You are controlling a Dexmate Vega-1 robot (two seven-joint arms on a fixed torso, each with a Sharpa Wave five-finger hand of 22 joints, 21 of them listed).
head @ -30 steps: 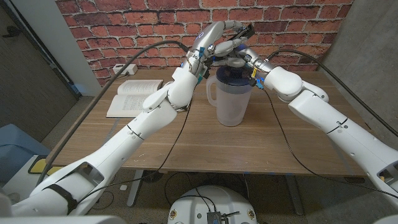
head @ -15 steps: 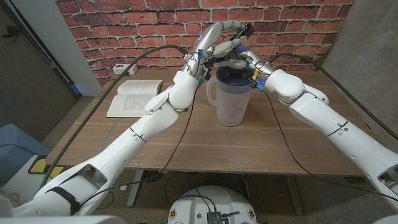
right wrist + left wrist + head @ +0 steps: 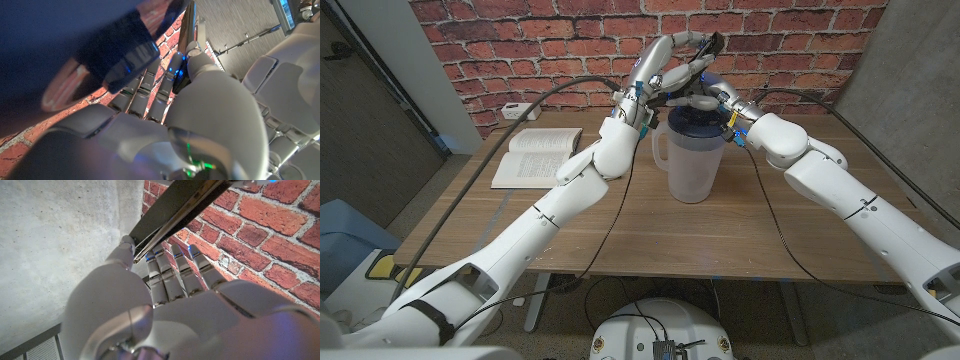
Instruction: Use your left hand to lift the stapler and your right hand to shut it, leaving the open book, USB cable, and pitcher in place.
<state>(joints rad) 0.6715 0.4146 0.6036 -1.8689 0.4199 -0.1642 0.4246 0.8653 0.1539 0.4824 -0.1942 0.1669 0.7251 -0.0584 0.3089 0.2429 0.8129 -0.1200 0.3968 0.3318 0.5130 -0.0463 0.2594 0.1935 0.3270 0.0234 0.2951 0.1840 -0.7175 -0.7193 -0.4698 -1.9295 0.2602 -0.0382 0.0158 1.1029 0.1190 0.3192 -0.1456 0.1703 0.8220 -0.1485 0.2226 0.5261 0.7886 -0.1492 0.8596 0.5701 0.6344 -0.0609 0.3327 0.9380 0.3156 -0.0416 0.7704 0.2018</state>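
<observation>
Near frame centre stands the pitcher (image 3: 695,155); above it, top centre, our left hand (image 3: 665,62) grips the raised stapler (image 3: 698,52). Our right hand (image 3: 705,95) reaches alongside; whether it grips, we cannot tell. A clumsy squeeze there could drop the stapler onto the pitcher.

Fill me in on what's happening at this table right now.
The robot holds a dark stapler up above the pitcher in its left hand, in front of the brick wall. Its right hand reaches up beside the left one, close to the stapler; whether it touches is unclear. The open book lies on the wooden table, left of the pitcher.
</observation>
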